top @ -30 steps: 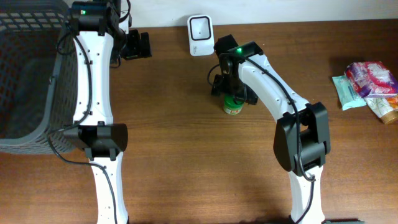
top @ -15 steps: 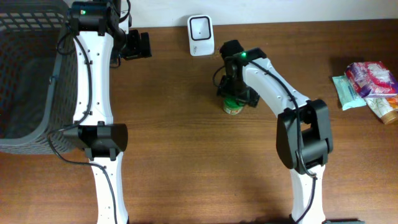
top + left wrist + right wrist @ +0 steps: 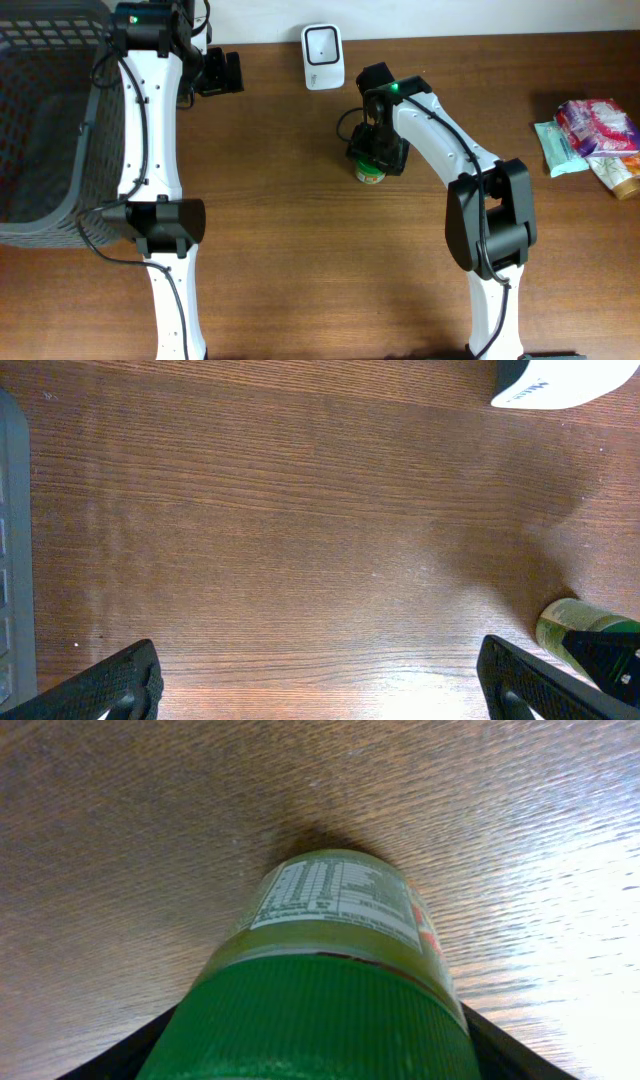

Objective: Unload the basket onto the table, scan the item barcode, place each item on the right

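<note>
**Operator:** Where was the jar [image 3: 330, 960]?

**Technician:** Upright on the table [image 3: 280, 230], its lid between the fingers [image 3: 130, 1055] of the right gripper [image 3: 377, 150]. Contact could not be confirmed. Straddling it presumably prepared a lift toward the scanner [image 3: 322, 43] beyond.

**Operator:** And the left gripper [image 3: 325, 680]?

**Technician:** Fingers apart, empty, parked at the far edge, clear of the work.

Jar [image 3: 371, 173] stands mid-tabletop [image 3: 280, 210]; scanner [image 3: 322, 43] behind it at far edge; basket [image 3: 40, 120] far left, packets [image 3: 592, 135] far right.

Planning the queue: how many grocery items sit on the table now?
4. A green-lidded jar under the right hand, plus a pink packet, a teal packet and a tube clustered at the right edge; more may be off-frame.
</note>
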